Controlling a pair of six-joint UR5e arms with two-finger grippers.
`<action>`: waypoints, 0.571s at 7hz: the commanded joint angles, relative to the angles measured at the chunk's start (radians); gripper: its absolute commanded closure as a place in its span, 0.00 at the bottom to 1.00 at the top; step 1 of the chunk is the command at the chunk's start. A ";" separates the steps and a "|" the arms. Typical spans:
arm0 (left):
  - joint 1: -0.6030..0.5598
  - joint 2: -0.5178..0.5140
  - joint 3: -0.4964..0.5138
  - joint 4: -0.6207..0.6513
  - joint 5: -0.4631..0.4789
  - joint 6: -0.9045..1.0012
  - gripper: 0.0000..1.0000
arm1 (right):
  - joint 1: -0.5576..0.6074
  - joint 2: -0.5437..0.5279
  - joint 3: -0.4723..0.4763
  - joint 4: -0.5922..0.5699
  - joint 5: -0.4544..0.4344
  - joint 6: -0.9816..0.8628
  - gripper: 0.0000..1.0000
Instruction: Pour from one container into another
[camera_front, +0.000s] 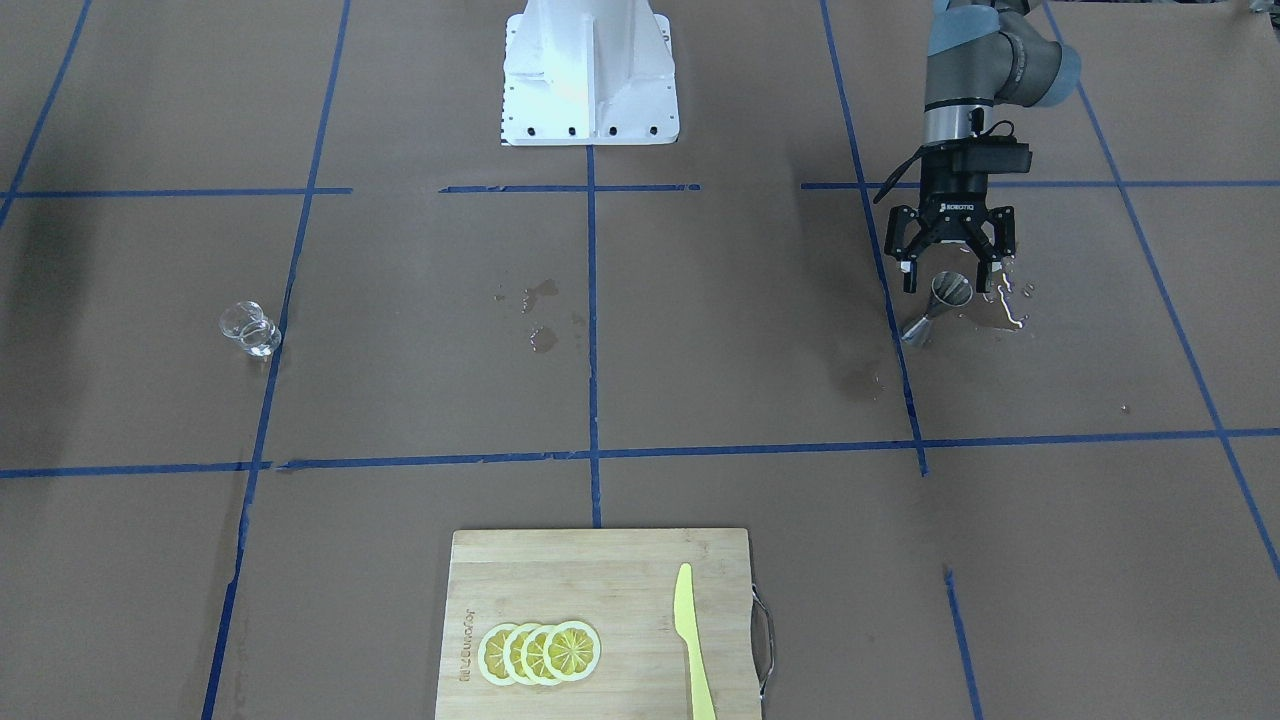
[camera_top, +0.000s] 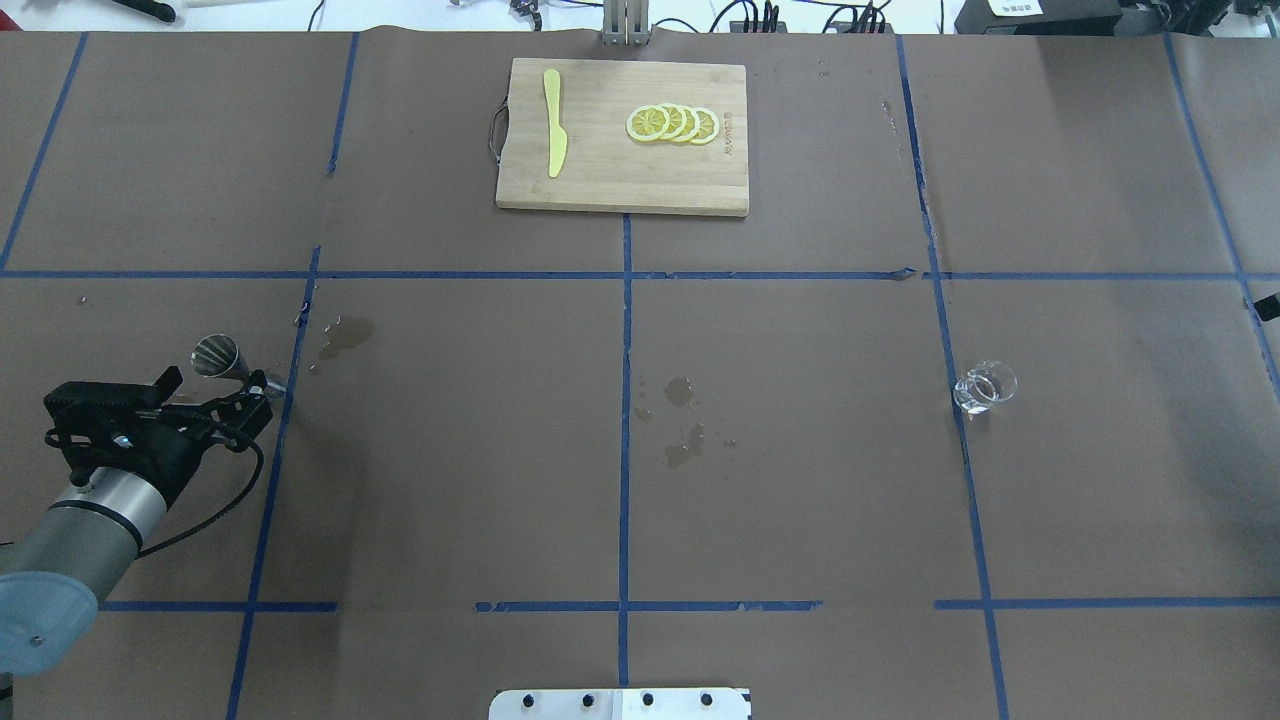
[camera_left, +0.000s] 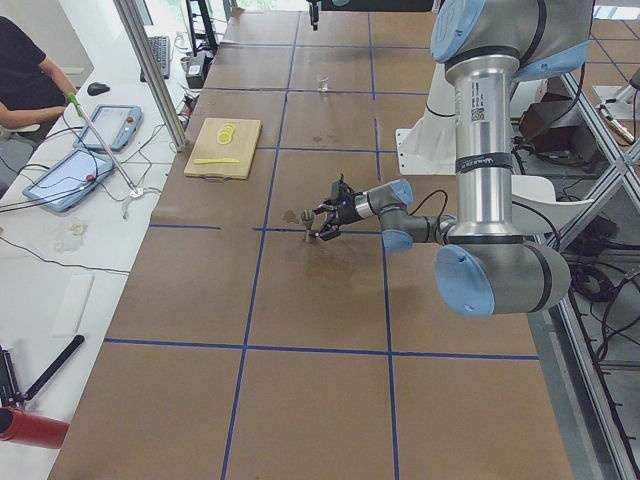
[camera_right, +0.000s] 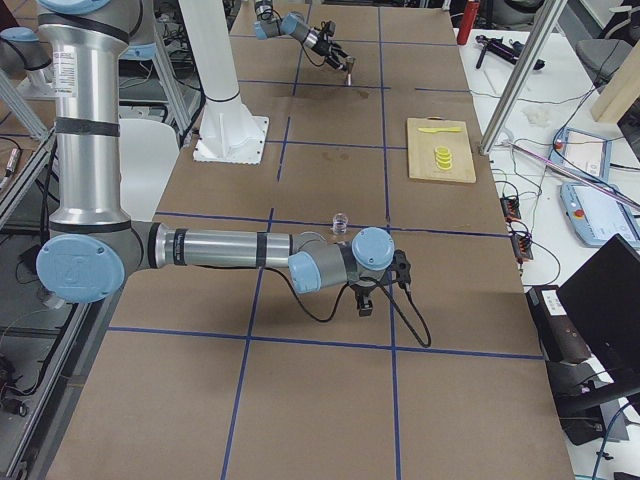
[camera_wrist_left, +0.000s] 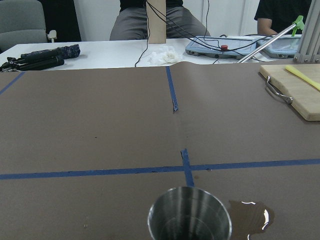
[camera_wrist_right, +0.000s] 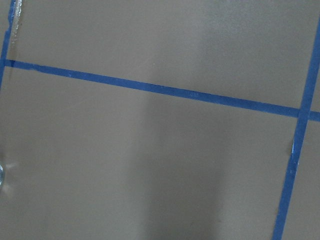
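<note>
The clear glass cup (camera_front: 248, 330) stands alone on the brown paper, far from both arms, also seen as the cup (camera_top: 985, 387) and, small, the cup (camera_right: 340, 222). The silver jigger (camera_front: 935, 308) stands upright at the other side of the table. My left gripper (camera_front: 953, 285) is open, its fingers spread on either side of the jigger's upper cone without closing on it. In the left wrist view the jigger's rim (camera_wrist_left: 190, 216) fills the bottom centre. My right gripper (camera_right: 365, 300) shows in the exterior left and right views, low over the paper near the cup; I cannot tell its state.
A puddle (camera_front: 1005, 312) lies beside the jigger, and wet stains (camera_top: 685, 420) mark the table's middle. A wooden cutting board (camera_front: 600, 570) holds lemon slices (camera_front: 540, 652) and a yellow knife (camera_front: 692, 640). The robot's white base (camera_front: 590, 75) stands opposite. People sit beyond the far edge.
</note>
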 joint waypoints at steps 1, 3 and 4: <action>0.002 -0.057 0.077 -0.052 0.085 -0.015 0.01 | 0.000 0.000 0.001 0.001 -0.003 -0.003 0.00; 0.005 -0.069 0.181 -0.135 0.206 -0.018 0.01 | 0.001 0.000 0.000 0.001 -0.004 -0.001 0.00; 0.005 -0.116 0.229 -0.165 0.248 -0.018 0.01 | 0.001 0.000 0.000 0.001 -0.004 -0.001 0.00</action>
